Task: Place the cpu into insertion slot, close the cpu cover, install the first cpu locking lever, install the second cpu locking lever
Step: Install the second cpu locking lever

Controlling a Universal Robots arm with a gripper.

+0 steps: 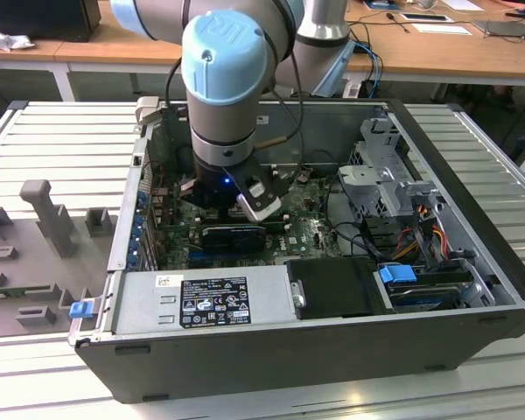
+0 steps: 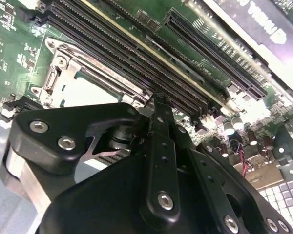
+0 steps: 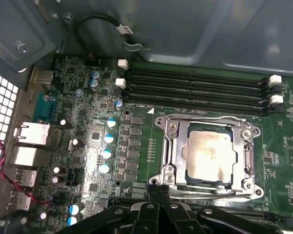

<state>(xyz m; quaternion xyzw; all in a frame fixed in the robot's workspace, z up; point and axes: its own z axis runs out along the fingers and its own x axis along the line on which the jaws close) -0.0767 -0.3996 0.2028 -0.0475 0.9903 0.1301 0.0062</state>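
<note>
The cpu is sitting in the slot, cover lying closed; the gripper, fingers pinched together empty, is hovering beside it; levers' state unclear.

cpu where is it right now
In the first wrist view the cpu sits in the socket on the green board, under the closed metal cover, beside the long black memory slots.

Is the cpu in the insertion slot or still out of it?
In. In the first wrist view the cpu lies flat inside the insertion slot, with the cpu cover framing its silvery face.
</note>
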